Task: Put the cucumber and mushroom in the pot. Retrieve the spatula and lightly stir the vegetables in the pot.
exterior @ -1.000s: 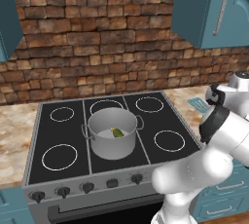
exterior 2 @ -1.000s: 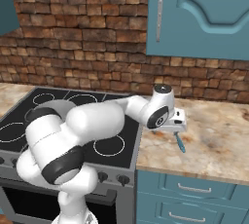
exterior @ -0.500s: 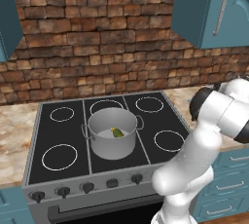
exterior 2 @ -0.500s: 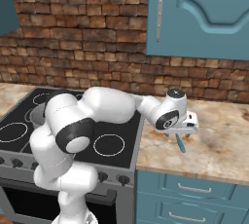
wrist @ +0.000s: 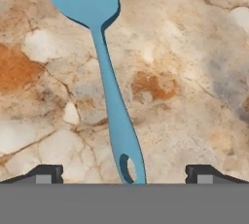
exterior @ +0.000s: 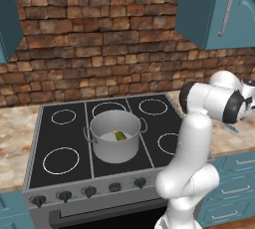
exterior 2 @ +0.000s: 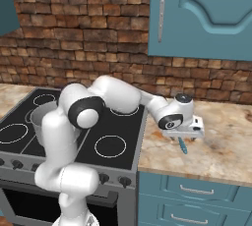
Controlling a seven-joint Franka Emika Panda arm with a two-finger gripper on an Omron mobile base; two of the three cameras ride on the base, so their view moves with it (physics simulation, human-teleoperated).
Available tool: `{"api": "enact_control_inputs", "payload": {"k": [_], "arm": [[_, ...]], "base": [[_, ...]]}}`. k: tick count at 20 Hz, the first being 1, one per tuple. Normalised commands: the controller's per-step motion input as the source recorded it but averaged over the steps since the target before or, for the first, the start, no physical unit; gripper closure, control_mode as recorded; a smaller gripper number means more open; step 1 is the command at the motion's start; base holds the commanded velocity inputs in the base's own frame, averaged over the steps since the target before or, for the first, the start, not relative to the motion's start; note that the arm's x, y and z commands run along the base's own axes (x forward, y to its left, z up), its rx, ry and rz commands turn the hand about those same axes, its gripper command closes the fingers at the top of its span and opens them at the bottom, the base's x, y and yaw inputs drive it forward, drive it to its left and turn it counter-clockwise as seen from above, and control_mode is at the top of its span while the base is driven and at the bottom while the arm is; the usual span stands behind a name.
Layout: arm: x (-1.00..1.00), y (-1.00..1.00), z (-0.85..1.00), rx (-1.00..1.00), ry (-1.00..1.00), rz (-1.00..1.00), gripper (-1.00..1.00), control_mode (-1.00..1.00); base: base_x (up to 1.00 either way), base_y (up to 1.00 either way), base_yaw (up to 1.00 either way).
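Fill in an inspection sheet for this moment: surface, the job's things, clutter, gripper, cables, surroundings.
Surface: marbled stone counter right of a black stove.
Job's things: pot stands on the stove between the burners; cucumber lies inside it; mushroom cannot be made out. Spatula lies flat on the counter, slotted head away from the hand.
Clutter: nothing seen.
Gripper: gripper open, low over the spatula's handle end, one tip on each side, not closed on it.
Cables: nothing seen.
Surroundings: brick wall, teal upper cabinets, teal drawers under the counter.
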Motion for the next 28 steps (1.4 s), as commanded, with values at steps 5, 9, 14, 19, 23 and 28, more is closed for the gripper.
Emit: {"api": "enact_control_inputs", "payload": {"k": [5,9,14,19,23,28], "arm": [[0.19,-0.06,-0.33,0.0,0.03,0.0,-1.0,-1.0],[0.15,-0.04,-0.33,0.0,0.04,0.0,-1.0,-1.0],[0.12,-0.06,-0.32,0.0,0.05,0.0,-1.0,-1.0],[0.0,-0.02,-0.28,0.0,0.04,0.0,-1.0,-1.0],[0.0,0.0,-0.34,0.0,0.04,0.0,1.0,-1.0],[-0.06,0.01,-0.49,0.0,0.06,0.0,1.0,-1.0]], "base": [[0.0,0.0,0.0],[0.0,0.0,0.0],[0.0,0.0,0.0],[0.0,0.0,0.0],[0.0,0.0,0.0],[0.0,0.0,0.0]]}}
